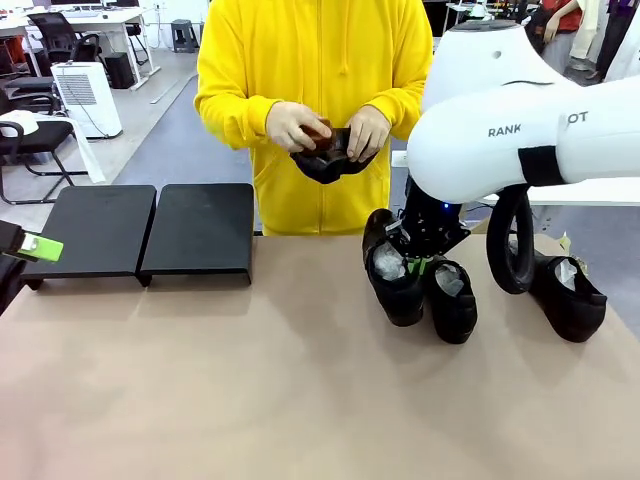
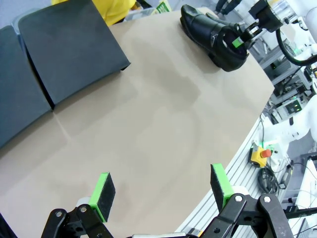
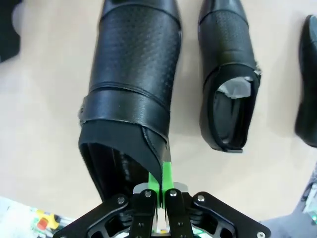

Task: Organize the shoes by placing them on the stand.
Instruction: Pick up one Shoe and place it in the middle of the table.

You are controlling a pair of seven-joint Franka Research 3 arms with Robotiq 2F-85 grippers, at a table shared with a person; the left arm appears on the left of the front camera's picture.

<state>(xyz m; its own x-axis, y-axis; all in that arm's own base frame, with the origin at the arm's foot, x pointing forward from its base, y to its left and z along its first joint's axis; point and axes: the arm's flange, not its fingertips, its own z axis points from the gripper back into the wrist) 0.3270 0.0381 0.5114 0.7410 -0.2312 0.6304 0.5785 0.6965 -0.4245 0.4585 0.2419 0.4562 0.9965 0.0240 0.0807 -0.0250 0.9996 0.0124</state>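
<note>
My right gripper (image 3: 161, 186) is shut on the heel rim of a glossy black shoe (image 3: 136, 74), which hangs above the tan table. From the front, that gripper (image 1: 420, 263) sits over the same shoe (image 1: 393, 278), with a second shoe (image 1: 453, 300) near it on the right. A third shoe (image 1: 570, 297) lies farther right, partly behind the arm's cable. The person holds the fourth shoe (image 1: 325, 155) in both hands above the table's far edge. The black stand (image 1: 150, 230) has nothing on its two panels at the back left. My left gripper (image 2: 161, 188) hangs open with nothing in it at the table's left edge (image 1: 35, 247).
The tan table (image 1: 250, 380) stretches bare between the stand and the shoes. An emergency stop button (image 2: 260, 154) and cables lie beyond the table's rim. Office chairs (image 1: 30, 140) and a white air unit (image 1: 88, 95) stand far behind.
</note>
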